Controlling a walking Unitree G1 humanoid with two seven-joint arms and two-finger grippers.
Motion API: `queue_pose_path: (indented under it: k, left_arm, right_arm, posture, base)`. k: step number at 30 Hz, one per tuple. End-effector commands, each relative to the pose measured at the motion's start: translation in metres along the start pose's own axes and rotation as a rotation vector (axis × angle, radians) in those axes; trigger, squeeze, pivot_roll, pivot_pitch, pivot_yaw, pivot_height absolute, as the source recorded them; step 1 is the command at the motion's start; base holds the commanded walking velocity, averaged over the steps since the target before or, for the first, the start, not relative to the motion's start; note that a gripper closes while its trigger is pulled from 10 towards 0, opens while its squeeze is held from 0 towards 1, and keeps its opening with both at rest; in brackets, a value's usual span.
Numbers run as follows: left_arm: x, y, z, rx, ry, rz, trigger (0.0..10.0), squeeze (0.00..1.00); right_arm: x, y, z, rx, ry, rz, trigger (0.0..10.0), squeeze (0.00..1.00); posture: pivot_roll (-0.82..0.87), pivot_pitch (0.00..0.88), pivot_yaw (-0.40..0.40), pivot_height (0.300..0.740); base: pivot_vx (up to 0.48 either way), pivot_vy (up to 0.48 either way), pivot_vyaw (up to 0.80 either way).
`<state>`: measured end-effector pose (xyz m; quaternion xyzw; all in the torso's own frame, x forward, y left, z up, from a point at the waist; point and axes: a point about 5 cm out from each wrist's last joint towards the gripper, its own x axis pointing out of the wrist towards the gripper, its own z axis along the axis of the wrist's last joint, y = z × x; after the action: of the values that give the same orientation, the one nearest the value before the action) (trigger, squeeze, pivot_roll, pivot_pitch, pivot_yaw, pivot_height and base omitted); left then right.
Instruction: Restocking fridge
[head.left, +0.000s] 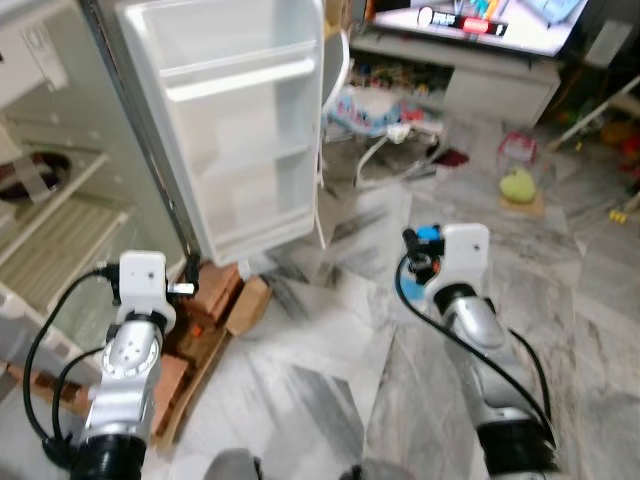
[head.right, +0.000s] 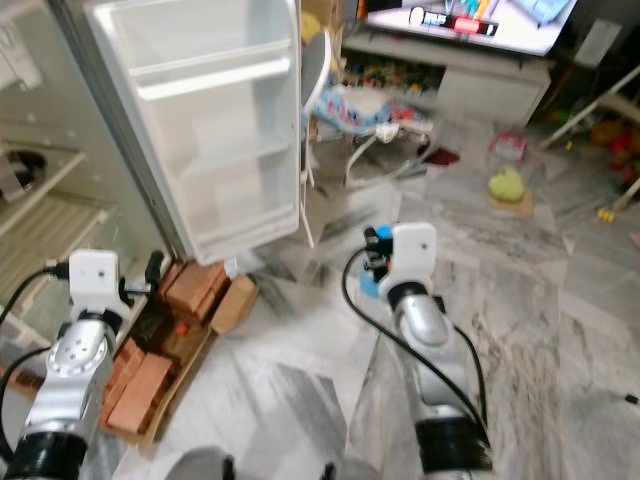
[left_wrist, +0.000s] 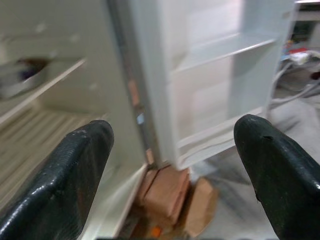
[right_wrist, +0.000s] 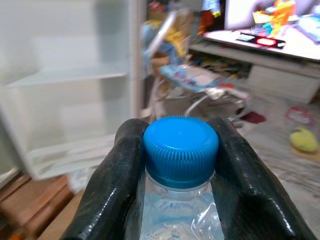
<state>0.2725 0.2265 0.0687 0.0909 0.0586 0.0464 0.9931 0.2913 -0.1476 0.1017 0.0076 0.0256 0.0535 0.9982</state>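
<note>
Head views: open fridge door with bare shelves at upper left, bricks propping the fridge base, right gripper mid-frame carrying a bottle, probably for those shelves.

Left wrist view: left gripper spread wide, holding nothing, aimed at the door hinge.

Right wrist view: fingers clamped on the blue-capped bottle neck at centre.

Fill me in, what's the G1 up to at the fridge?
Restocking. The right gripper is shut on a clear water bottle with a blue cap, held in front of the open fridge door, whose shelves look bare. The left gripper is open and holds nothing, pointing at the fridge interior. The bottle is not yet inside.
</note>
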Motion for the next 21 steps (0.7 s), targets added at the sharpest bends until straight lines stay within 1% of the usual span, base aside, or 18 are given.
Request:
queue_pose_path:
  k: [1, 7, 9, 11, 17, 21]
  left_arm:
    - [0.0000, -0.0026, 0.0027, 0.007, -0.014, -0.012, 10.0, 0.00]
    - [-0.0005, -0.0037, 0.0034, 0.005, -0.019, -0.025, 10.0, 0.00]
    - [-0.0005, -0.0035, 0.0045, 0.005, -0.030, -0.041, 10.0, 0.00]
    - [-0.0007, -0.0027, 0.0056, 0.000, -0.036, -0.048, 10.0, 0.00]
    - [0.0007, -0.0058, 0.0071, -0.003, -0.043, -0.063, 10.0, 0.00]
    - [0.0012, -0.0071, 0.0073, -0.003, -0.046, -0.071, 10.0, 0.00]
  right_arm:
    - [0.0019, 0.0049, 0.0104, -0.008, -0.047, 0.023, 10.0, 0.00]
    - [0.0016, 0.0075, 0.0099, 0.001, -0.047, 0.027, 10.0, 0.00]
    - [0.0019, 0.0082, 0.0099, 0.001, -0.048, 0.027, 10.0, 0.00]
    - [0.0020, 0.0072, 0.0096, 0.005, -0.048, 0.019, 10.0, 0.00]
    - [0.0026, 0.0057, 0.0104, -0.001, -0.056, 0.012, 10.0, 0.00]
    - [0.0022, 0.0036, 0.0111, -0.015, -0.066, -0.013, 10.0, 0.00]
  posture:
    - [0.02, 0.041, -0.083, 0.740]
    - [0.02, 0.036, -0.083, 0.740]
    - [0.02, 0.036, -0.081, 0.740]
    - [0.02, 0.035, -0.079, 0.740]
    - [0.02, 0.030, -0.074, 0.740]
    - [0.02, 0.027, -0.072, 0.740]
  base:
    - [0.000, 0.000, 0.51]
    - [0.000, 0.000, 0.80]
    - [0.000, 0.000, 0.00]
    - [0.323, 0.000, 0.00]
    - [0.400, 0.000, 0.00]
    - [0.434, 0.000, 0.00]
